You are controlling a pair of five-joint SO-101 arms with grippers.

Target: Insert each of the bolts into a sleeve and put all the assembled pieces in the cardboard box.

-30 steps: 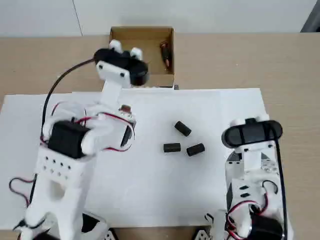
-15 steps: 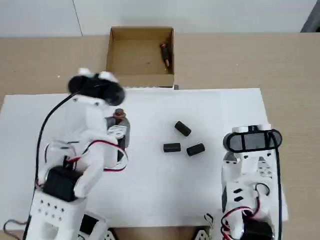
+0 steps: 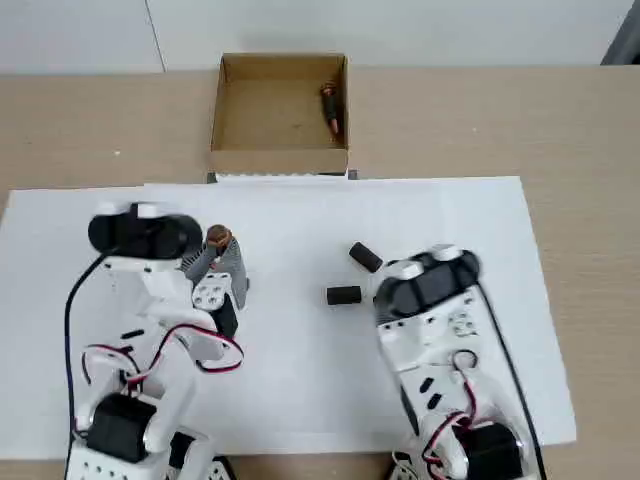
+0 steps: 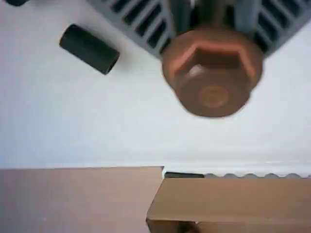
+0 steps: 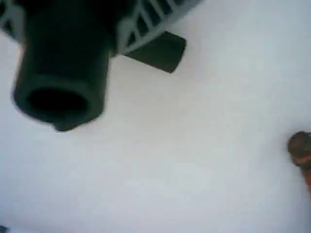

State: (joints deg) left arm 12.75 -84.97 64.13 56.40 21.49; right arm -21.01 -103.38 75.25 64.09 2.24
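Fingers (image 4: 131,17) of the left gripper (image 3: 219,256) are closed on a copper-headed bolt (image 4: 212,73) above the white paper (image 3: 300,390), and fingers (image 5: 146,19) of the right gripper (image 5: 68,24) are closed on a black sleeve (image 5: 59,82) with its bore open. The two parts are apart, and one piece (image 3: 331,108) lies in the cardboard box (image 3: 228,110). Likely hazards are a shank meeting the bore off-axis, which would jam or twist in the grip, and the right arm nudging the loose sleeves (image 3: 343,295) beside it so that they roll.
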